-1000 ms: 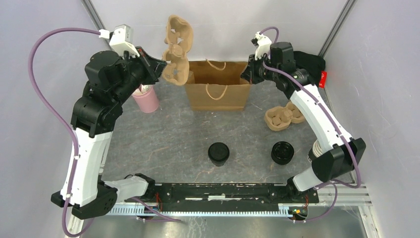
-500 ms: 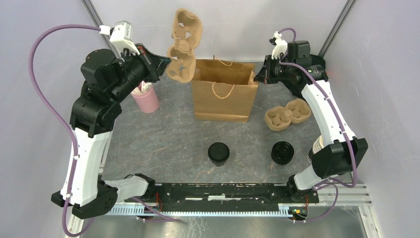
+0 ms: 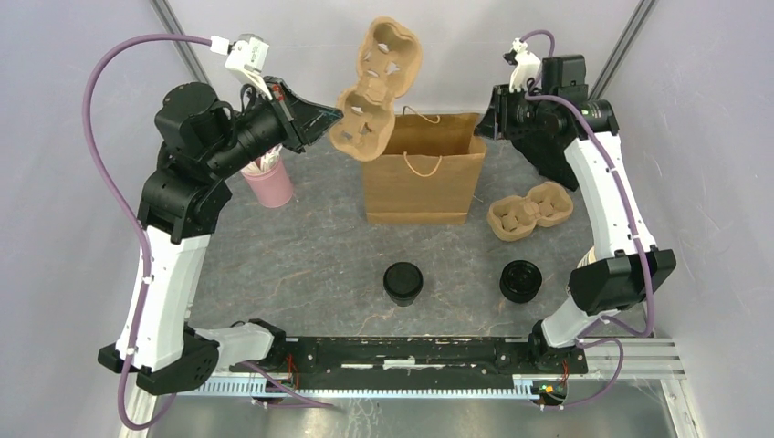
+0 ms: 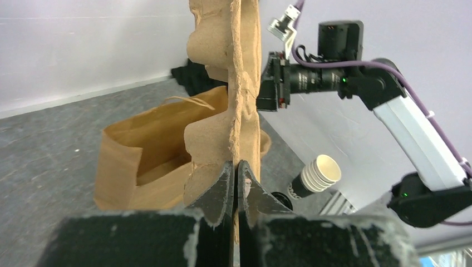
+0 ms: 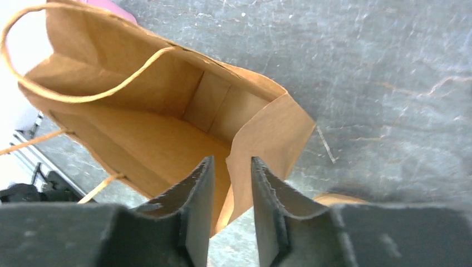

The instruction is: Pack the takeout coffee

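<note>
The takeout coffee [image 3: 402,281], a dark cup with a black dome lid, stands on the table at front centre, far from both grippers. My left gripper [image 3: 335,116] is shut on the edge of a brown pulp cup carrier [image 3: 376,91] and holds it in the air over the left rim of the open paper bag [image 3: 424,173]. The left wrist view shows the pads [image 4: 225,183] pinching the carrier [image 4: 234,83] edge-on. My right gripper [image 3: 490,123] is at the bag's right rim. Its jaws [image 5: 231,161] stand a little apart, with the bag's side edge [image 5: 261,150] between them.
A second pulp carrier [image 3: 529,212] lies to the right of the bag. A stack of loose black lids [image 3: 521,280] sits at front right. A stack of lidless cups [image 4: 317,173] lies beside the right arm's base. A pink cup [image 3: 270,184] stands at back left.
My left gripper has carried the carrier up and to the right, over the bag. The bag has shifted right and stood more upright as my right gripper moved right and up.
</note>
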You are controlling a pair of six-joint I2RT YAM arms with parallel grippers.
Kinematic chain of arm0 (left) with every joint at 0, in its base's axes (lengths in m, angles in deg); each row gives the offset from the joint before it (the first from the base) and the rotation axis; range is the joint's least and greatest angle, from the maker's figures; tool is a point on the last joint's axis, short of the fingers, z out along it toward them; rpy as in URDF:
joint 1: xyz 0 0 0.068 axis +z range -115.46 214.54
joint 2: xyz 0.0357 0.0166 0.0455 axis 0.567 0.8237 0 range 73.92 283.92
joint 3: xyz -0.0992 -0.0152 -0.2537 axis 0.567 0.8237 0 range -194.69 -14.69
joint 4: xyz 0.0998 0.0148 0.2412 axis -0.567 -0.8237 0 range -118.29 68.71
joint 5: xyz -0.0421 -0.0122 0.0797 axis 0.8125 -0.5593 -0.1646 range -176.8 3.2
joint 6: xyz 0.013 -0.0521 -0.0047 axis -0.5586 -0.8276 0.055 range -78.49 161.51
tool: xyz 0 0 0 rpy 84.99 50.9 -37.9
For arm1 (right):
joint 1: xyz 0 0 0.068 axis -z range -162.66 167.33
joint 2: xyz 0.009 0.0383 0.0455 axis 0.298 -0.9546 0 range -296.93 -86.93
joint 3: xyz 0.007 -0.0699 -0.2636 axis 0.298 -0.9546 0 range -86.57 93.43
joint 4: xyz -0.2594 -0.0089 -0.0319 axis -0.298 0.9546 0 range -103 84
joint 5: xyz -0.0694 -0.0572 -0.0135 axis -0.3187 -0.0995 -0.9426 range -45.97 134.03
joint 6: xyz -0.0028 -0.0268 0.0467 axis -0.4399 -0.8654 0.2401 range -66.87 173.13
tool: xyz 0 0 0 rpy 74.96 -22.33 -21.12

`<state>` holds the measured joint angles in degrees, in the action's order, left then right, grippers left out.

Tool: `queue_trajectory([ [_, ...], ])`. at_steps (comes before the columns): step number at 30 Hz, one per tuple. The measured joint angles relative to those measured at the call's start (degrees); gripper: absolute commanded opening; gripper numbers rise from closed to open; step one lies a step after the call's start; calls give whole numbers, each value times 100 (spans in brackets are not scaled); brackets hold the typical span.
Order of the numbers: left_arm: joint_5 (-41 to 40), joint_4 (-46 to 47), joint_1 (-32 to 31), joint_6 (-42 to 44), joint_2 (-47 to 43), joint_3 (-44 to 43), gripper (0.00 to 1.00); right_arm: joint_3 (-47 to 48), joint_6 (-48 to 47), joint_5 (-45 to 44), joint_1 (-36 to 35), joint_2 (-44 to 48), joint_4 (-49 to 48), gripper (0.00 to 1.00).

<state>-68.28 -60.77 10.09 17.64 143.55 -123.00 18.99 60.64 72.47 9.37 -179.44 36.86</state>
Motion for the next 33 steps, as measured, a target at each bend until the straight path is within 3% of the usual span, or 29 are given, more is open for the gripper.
queue_trajectory([
  [5, 702, 111, 0, -74, 76, 131, 2, 492, -22, 7, 0, 2, 275, 59],
  [11, 1547, 103, 0, -229, 227, 404, 2, 483, 376, 614, 17, 490, 72, 62],
  [16, 2177, 111, 0, -284, 210, 741, 2, -527, 1731, 2022, 142, 1434, -1703, 65],
  [22, 2695, 151, -7, -461, 70, 1281, 2, -1556, 3652, 2983, 321, 2004, -3742, 64],
  [33, 2918, 223, -81, -505, -70, 1423, 2, -1845, 4872, 3366, 481, 1893, -4328, 63],
])
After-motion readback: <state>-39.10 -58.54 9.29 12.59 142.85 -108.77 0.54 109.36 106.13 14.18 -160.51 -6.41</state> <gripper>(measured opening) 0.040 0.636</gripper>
